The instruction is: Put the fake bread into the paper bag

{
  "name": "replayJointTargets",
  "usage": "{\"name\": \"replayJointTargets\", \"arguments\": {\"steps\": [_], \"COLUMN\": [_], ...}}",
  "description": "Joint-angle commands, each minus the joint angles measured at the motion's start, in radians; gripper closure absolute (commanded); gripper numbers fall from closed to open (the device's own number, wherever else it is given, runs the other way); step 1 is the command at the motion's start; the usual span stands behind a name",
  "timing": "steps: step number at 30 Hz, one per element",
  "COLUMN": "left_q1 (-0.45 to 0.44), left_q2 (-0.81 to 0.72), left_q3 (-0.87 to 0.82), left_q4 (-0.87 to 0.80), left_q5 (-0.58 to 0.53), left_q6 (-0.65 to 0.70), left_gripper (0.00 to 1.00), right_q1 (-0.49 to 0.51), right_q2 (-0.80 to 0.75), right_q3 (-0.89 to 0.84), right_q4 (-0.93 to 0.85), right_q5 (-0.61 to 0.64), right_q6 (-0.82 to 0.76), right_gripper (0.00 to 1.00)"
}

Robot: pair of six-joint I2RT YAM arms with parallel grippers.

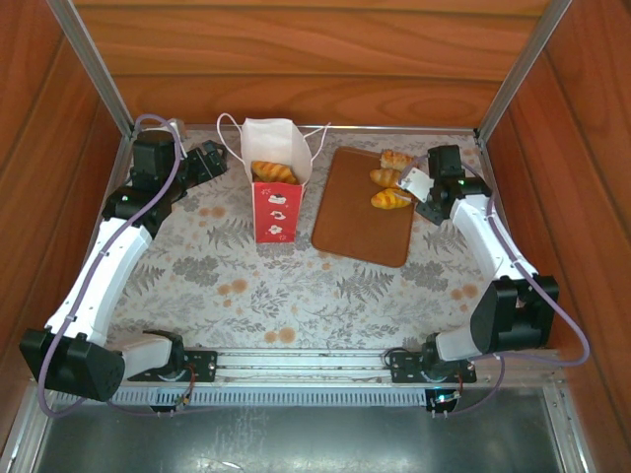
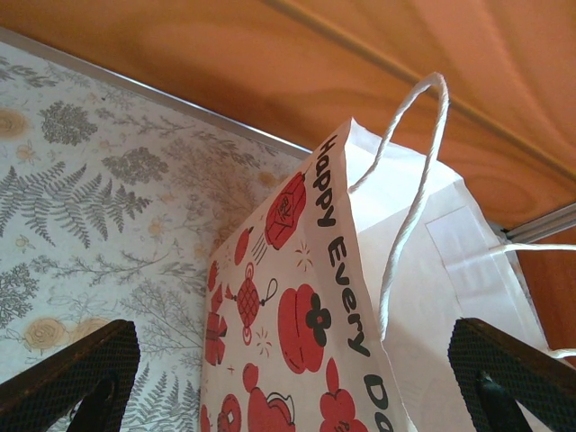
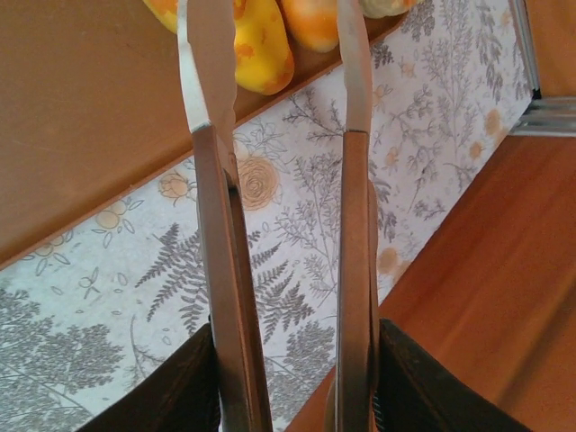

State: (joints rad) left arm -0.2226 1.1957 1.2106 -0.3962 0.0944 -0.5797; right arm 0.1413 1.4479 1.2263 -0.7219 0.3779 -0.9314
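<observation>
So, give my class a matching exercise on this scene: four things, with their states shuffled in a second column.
1 paper bag
2 brown board
3 tongs
4 left gripper

A open, beside the bag
B clamped in the right gripper
C upright, a croissant inside
D carrying three pastries

Pairs: 1-C, 2-D, 3-B, 4-A

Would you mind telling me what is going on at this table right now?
The right gripper holds metal tongs, their tips near the pastries on the brown board. The left gripper stands open beside the paper bag, which already has some bread inside.
</observation>
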Motion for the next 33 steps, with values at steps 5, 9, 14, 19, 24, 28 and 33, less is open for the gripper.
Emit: {"name": "replayJointTargets", "arguments": {"steps": [5,9,14,19,24,28,33], "left_q1": [0.005,0.005,0.005,0.005,0.005,0.005,0.005], "left_q2": [-0.012,-0.017,-0.022,-0.027,-0.03,-0.027,-0.021], "left_q3": [0.001,-0.008,-0.02,-0.028,-0.032,-0.031,-0.031], "left_q4": [0.017,0.024,0.026,0.028,0.028,0.028,0.03], "left_q5": [-0.011,-0.016,-0.022,-0.025,-0.03,-0.032,-0.032], "left_q6": [-0.016,-0.025,-0.031,-0.035,-0.034,-0.034,-0.034], "left_gripper": [0.06,0.06,0.06,0.06,0.06,0.06,0.06], "right_q1": [-0.01,-0.012,-0.011,-0.011,-0.011,-0.012,-0.01], "right_q2": [0.015,0.026,0.041,0.059,0.059,0.066,0.087], "right_q3": [0.038,0.038,0.031,0.033,0.043,0.038,0.039], "right_q4": [0.003,-0.024,-0.027,-0.022,-0.05,-0.045,-0.04], "right_q5": [-0.014,-0.033,-0.04,-0.039,-0.078,-0.075,-0.056], "right_q6": [-0.069,-0.063,-0.063,-0.066,-0.05,-0.054,-0.062], "right_gripper": [0.5,0.5,0.5,0.49,0.43,0.43,0.44]}}
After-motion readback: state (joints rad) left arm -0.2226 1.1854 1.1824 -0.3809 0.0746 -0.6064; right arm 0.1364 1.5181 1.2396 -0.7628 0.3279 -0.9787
